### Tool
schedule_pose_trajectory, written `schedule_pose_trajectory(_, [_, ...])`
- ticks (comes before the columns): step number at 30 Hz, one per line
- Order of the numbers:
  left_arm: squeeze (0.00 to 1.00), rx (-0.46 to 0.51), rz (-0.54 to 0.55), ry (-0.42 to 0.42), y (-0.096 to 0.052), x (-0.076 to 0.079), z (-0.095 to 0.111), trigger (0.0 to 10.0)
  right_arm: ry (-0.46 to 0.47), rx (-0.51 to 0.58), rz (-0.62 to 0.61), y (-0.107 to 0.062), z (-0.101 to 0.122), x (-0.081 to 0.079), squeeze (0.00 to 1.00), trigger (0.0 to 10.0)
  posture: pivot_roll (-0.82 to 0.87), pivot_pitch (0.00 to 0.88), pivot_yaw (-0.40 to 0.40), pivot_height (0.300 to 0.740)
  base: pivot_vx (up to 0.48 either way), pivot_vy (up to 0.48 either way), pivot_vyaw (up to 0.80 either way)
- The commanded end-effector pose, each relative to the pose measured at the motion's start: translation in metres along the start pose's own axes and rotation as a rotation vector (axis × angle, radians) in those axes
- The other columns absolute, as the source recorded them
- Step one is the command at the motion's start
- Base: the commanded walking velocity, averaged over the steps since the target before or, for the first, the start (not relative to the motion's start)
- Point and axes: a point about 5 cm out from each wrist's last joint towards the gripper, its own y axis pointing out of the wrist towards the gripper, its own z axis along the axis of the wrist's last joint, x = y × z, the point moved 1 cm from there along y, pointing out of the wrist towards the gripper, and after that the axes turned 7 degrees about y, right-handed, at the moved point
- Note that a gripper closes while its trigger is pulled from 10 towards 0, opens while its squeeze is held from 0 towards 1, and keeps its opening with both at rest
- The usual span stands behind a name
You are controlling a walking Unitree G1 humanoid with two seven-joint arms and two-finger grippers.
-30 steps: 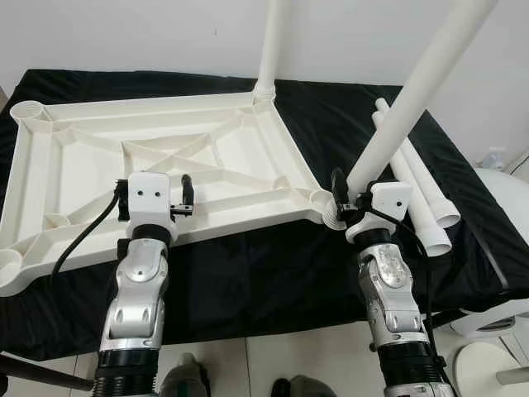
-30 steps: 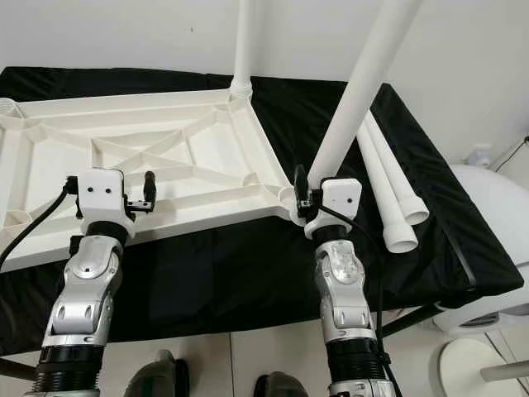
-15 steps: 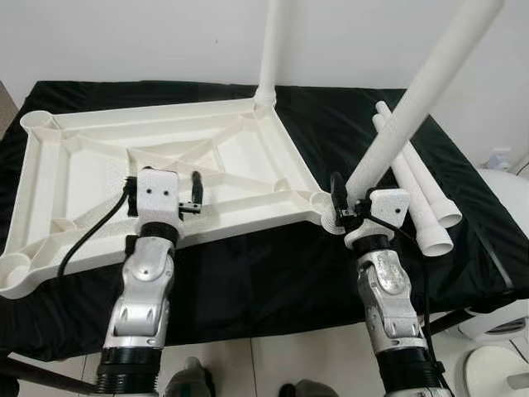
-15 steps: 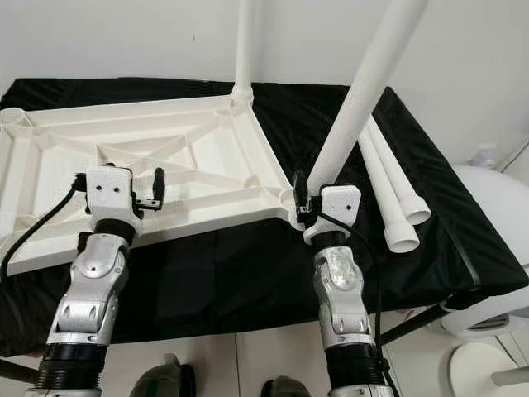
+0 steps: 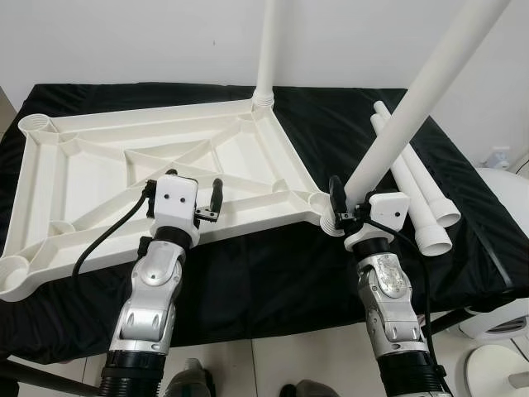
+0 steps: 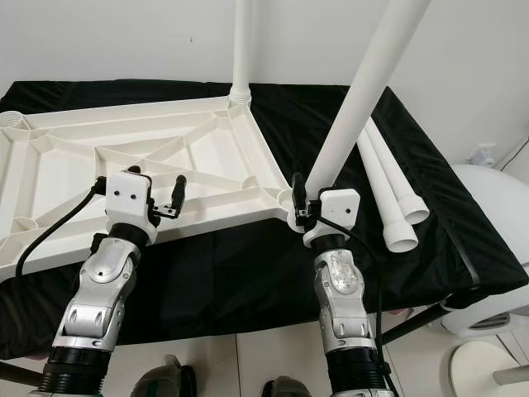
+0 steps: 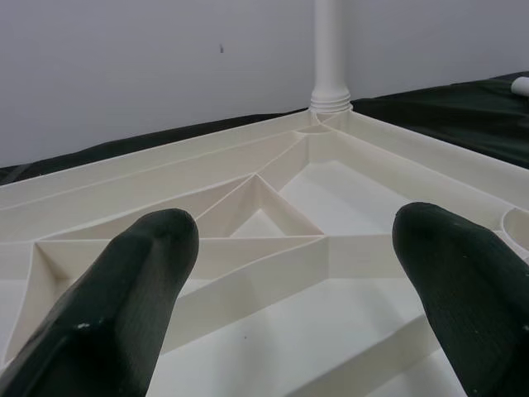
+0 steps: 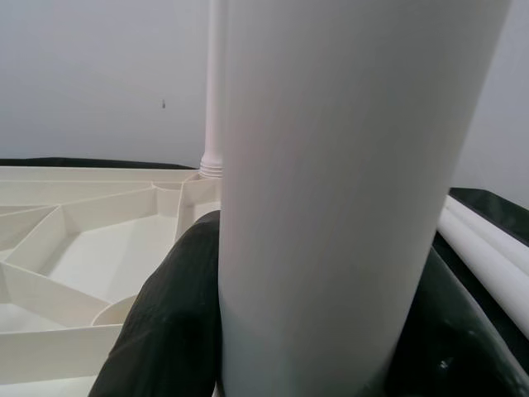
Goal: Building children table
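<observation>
A: While squeezing the tilted leg (image 5: 411, 106) low down, right hand (image 5: 342, 201) shut tight around it, just above the near corner hole (image 5: 324, 205) of the table top (image 5: 99, 165). Hard to steer?

B: Probably not heavy. Looks like a hollow plastic tube, stiff and light, but long and smooth. Could slip, or swing about at the top. Best to grip near the bottom end, close to the hole, and to stand it up straight before any pushing or twisting.

A: And the table top?

B: Lying upside down on the black desk (image 5: 273, 273), ribs up. Big and stiff, most likely light too, so may slide on the cloth. One leg (image 5: 269, 50) already standing in the far corner.

A: Left hand (image 5: 208, 203)?

B: Spread wide, black fingers (image 7: 140, 273) apart, holding nothing, hovering over the near edge of the top. Good spot to press down or pinch a rib, to stop any sliding.

A: More legs?

B: Two spare legs (image 5: 426, 203), lying side by side on the cloth, to the right of the top. Round, so likely to roll. Best grabbed near the wide end.
</observation>
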Motion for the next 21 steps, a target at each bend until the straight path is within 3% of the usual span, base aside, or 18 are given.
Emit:
schedule_pose_trajectory(1, [0.0, 0.001, -0.006, -0.005, -0.0002, 0.0009, -0.0015, 10.0, 0.002, -0.035, 0.0, -0.003, -0.0061, 0.0012, 0.0, 10.0, 0.03, 0.011, -0.029, 0.74, 0.0, 0.0, 0.0])
schedule_pose_trajectory(21, [0.0, 0.011, -0.036, -0.012, 0.0064, 0.0033, -0.0019, 10.0, 0.002, -0.03, -0.019, -0.006, -0.0047, 0.0075, 0.0, 10.0, -0.01, 0.0, -0.002, 0.74, 0.0, 0.0, 0.0])
